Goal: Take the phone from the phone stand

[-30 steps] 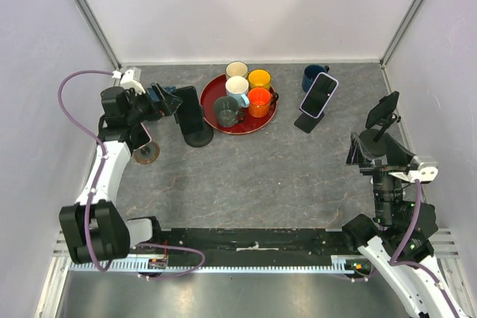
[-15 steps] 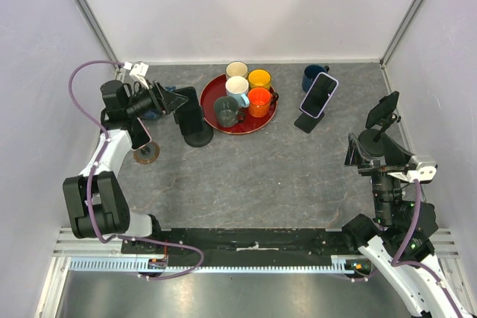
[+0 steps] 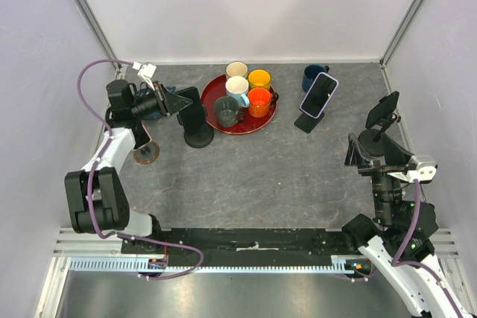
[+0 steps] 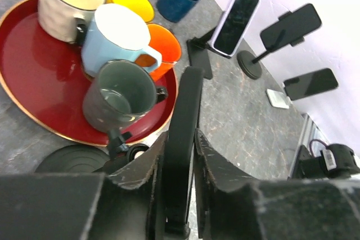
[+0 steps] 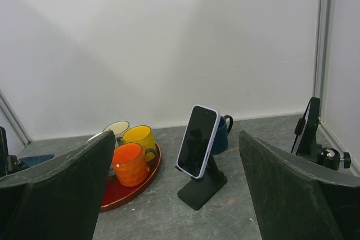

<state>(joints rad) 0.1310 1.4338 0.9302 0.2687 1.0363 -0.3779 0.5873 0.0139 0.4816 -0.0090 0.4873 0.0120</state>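
Observation:
A black phone (image 3: 191, 109) stands upright on a black phone stand with a round base (image 3: 199, 138), just left of the red tray. My left gripper (image 3: 177, 102) reaches it from the left. In the left wrist view the phone (image 4: 185, 96) shows edge-on between the two fingers of the left gripper (image 4: 180, 136), which press on its two faces. The stand's round base (image 4: 70, 159) lies below to the left. My right gripper (image 3: 356, 151) hovers open at the right side, far from this phone, with nothing in the right gripper (image 5: 177, 139).
A red tray (image 3: 212, 86) holds several mugs. A dark blue mug (image 3: 311, 77) stands behind a lilac-cased phone (image 3: 320, 94) on a black folding stand. Another phone on a stand (image 3: 382, 112) is at the far right. A pink-edged phone (image 3: 141, 137) stands under the left arm.
The left gripper moved a little right and back onto the black phone and its fingers closed from wide open onto it. The right arm has not moved.

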